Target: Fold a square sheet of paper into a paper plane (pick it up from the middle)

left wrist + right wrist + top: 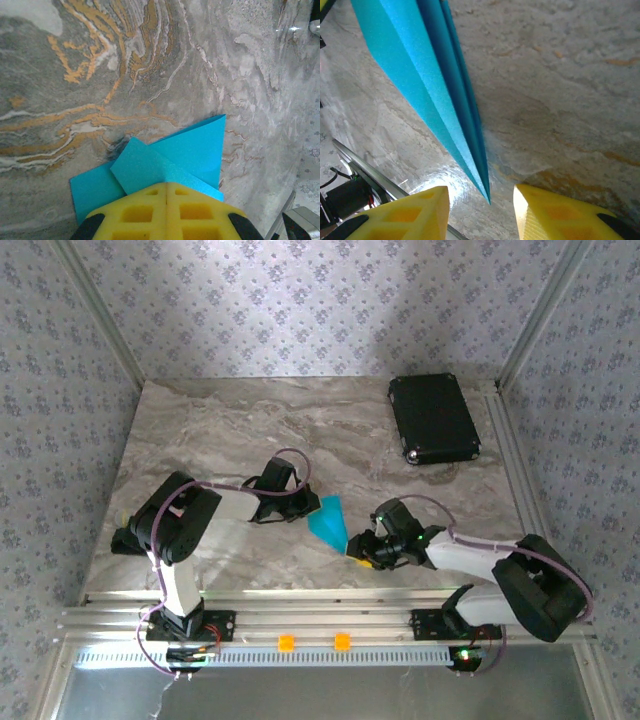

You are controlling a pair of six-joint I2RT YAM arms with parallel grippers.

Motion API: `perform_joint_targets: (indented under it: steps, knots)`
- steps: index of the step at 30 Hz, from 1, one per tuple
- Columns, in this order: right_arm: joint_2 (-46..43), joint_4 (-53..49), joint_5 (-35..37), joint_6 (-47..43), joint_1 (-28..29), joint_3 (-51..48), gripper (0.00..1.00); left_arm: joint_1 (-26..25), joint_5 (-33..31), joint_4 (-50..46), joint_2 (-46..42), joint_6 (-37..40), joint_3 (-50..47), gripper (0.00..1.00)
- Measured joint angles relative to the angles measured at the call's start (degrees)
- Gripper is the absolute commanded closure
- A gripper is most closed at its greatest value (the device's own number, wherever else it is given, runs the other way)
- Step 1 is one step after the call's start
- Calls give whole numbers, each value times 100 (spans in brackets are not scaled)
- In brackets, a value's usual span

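Left gripper (166,189) clamps tail of paper plane (192,150); right gripper (481,200), jaws parted, flanks its nose, along its long axis.

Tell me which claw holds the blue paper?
The left claw, shut on the blue paper; the right claw stands open around its pointed tip.
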Motion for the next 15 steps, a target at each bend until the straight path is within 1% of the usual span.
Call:
perform_joint_targets:
  steps: [6, 11, 15]
  knots:
    - [109, 175, -59, 157, 0, 26, 62, 0, 2, -7, 0, 0, 2, 94]
    - [345, 824, -107, 308, 2, 50, 63, 0, 2, -9, 0, 0, 2, 94]
    - [472, 1119, -107, 348, 2, 85, 63, 0, 2, -9, 0, 0, 2, 94]
